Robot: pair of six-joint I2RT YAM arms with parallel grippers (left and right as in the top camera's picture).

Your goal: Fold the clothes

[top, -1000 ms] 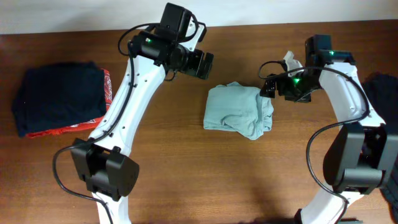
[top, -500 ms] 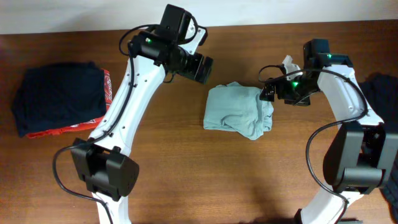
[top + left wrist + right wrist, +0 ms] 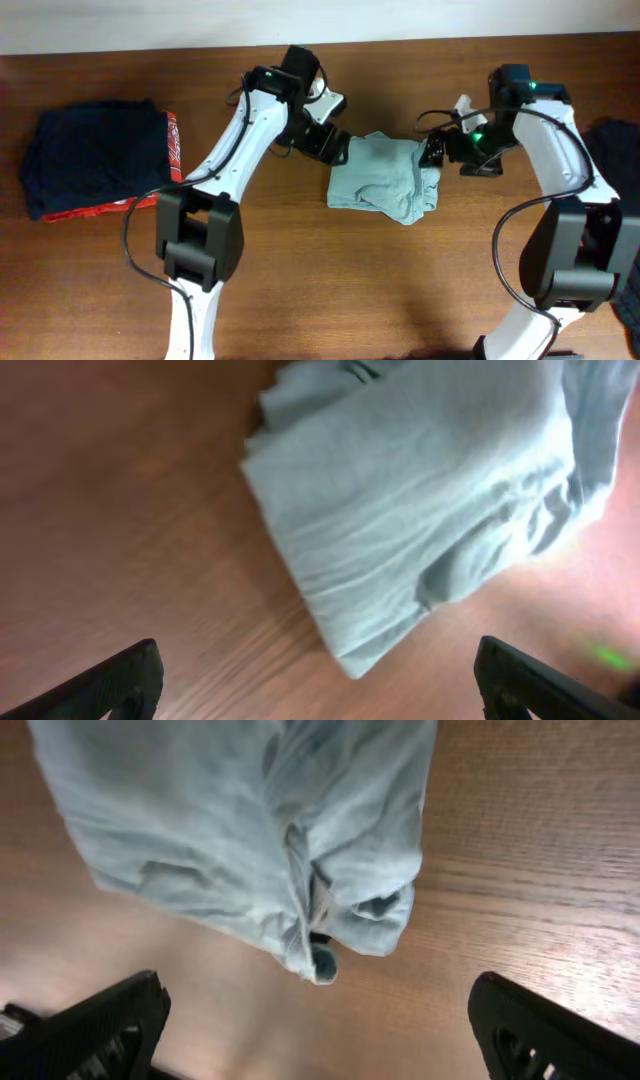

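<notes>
The T-shirt point(image 3: 385, 178) is coloured a pale grey-blue, plain all over. The table point(image 3: 300, 290) is coloured a warm brown, and thin darker wood lines are seen running along it. At the left, a folded garment point(image 3: 95, 155) is seen in dark navy, and a red garment point(image 3: 172, 140) with small white marks is seen beside it. At the right edge, a loose garment point(image 3: 615, 140) is seen in very dark navy-black. The left arm point(image 3: 235, 148) and the right arm point(image 3: 562, 145) are painted white, with black joints, and small green lights are lit on them. Black is seen on the fingers point(image 3: 115, 678) of the left gripper point(image 3: 318, 682) and of the right gripper point(image 3: 320, 1020). A white wall point(image 3: 100, 25) is seen along the top.
</notes>
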